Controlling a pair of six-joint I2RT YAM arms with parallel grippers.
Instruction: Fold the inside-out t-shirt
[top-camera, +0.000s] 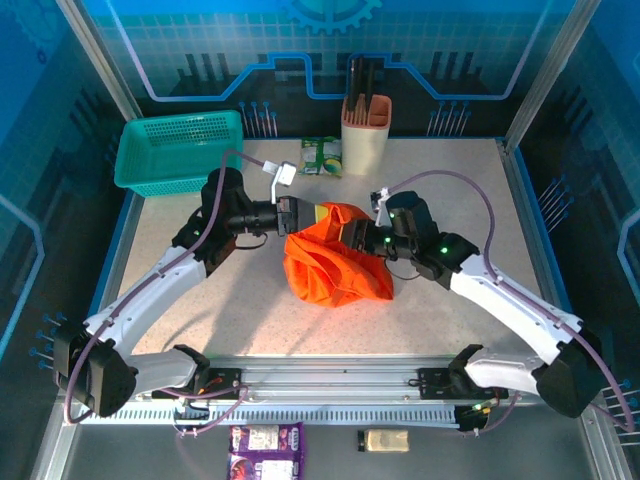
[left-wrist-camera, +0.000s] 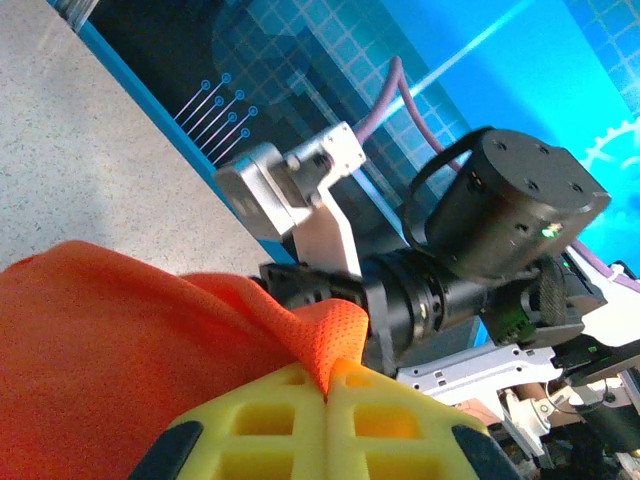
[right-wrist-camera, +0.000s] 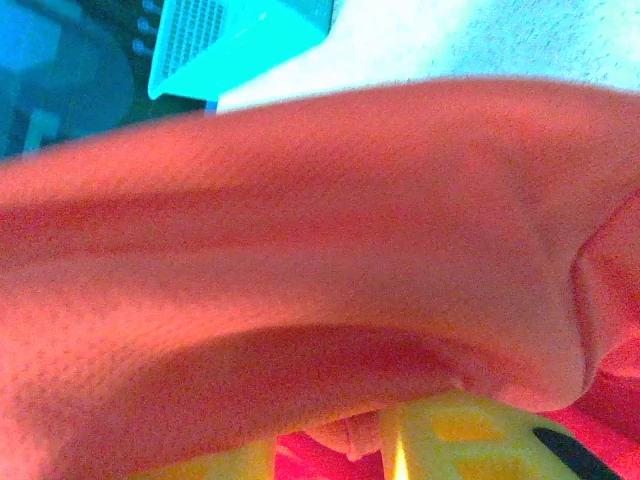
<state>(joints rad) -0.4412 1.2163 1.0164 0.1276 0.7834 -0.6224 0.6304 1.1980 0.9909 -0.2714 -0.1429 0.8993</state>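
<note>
Top external: inside-out t-shirt (top-camera: 330, 265) bunched at the centre of the desk (top-camera: 470, 200); teal basket (top-camera: 180, 150) back left. Left wrist: left fingers (left-wrist-camera: 270, 415) closed on its edge, right arm (left-wrist-camera: 500, 210) blocking beyond. Right wrist: right fingers (right-wrist-camera: 470, 435) part open, at the cloth.

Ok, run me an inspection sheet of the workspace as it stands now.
Surface: pale speckled table.
Job's things: orange t-shirt bunched mid-table, not folded, its top held up between both arms.
Clutter: teal basket far left; beige holder and green packet at the far edge; purple packets off the near edge.
Grippers: left gripper, jaws shut on shirt cloth; right gripper, jaws part open at the cloth.
Cables: purple cables loop off both arms.
Surroundings: blue enclosure panels.
</note>
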